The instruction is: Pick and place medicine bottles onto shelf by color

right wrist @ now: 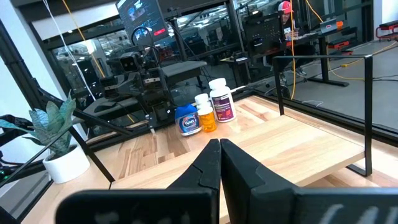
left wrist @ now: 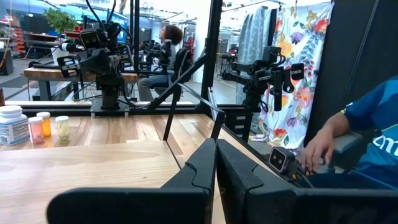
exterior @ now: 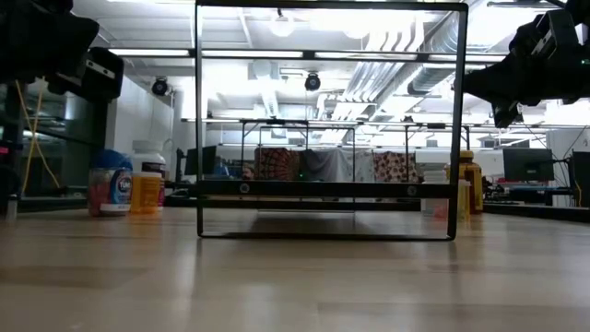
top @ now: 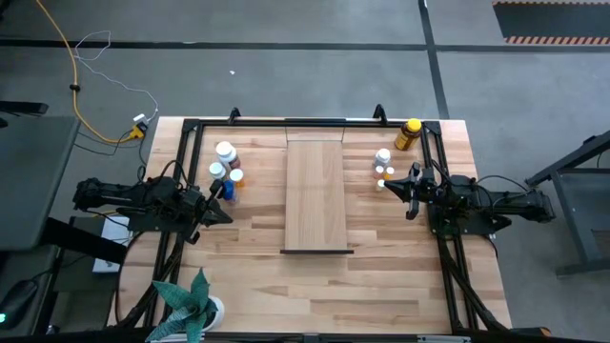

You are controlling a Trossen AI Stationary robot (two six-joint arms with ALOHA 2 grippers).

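Planked wooden table [top: 381, 276] carries the shelf [top: 315, 195] standing upright at its centre. Left of it stands a cluster of medicine bottles [top: 227, 164]; right of it an amber bottle [top: 408, 133] and small white ones [top: 383, 167]. Left end effector [top: 221, 191] and right end effector [top: 408, 183] hover beside their clusters, fingers pressed together, holding nothing.

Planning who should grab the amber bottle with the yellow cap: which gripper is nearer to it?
Right. The right gripper sits on the amber bottle's side of the shelf, with small bottles between them. The left gripper is across the shelf, beside the other bottle cluster.
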